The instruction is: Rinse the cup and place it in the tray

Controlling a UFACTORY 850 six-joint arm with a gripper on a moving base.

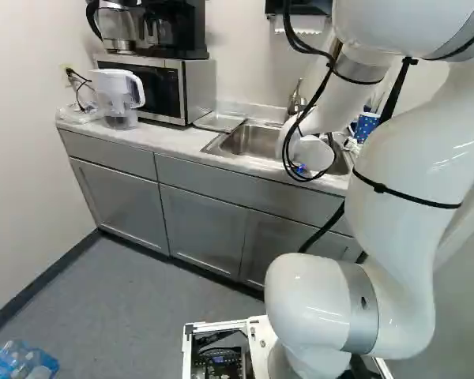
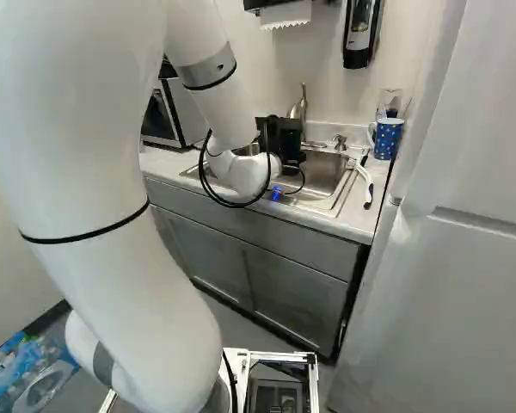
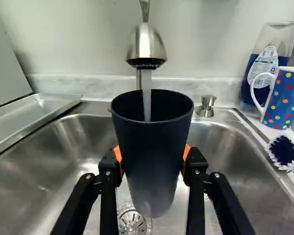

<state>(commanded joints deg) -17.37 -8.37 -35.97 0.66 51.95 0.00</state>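
My gripper [image 2: 282,139] is over the sink in the right base view, its fingertips hidden. In the wrist view the gripper [image 3: 153,160] is shut on the dark blue cup [image 3: 152,147], orange pads pressing its two sides. The cup stands upright with its open rim up, under the faucet [image 3: 146,46]. A stream of water [image 3: 146,93] runs from the spout into it. The metal tray [image 3: 32,115] lies beside the sink, left of the faucet; it also shows as a flat tray [image 1: 220,121] next to the microwave in the left base view.
Below the cup are the sink basin [image 3: 68,161] and its drain [image 3: 132,221]. Beyond the sink's other side stand a dotted mug [image 3: 284,100], a soap bottle [image 3: 264,63] and a brush [image 3: 286,149]. A microwave [image 1: 154,88] and a water pitcher [image 1: 117,93] stand on the counter. A refrigerator [image 2: 447,284] flanks it.
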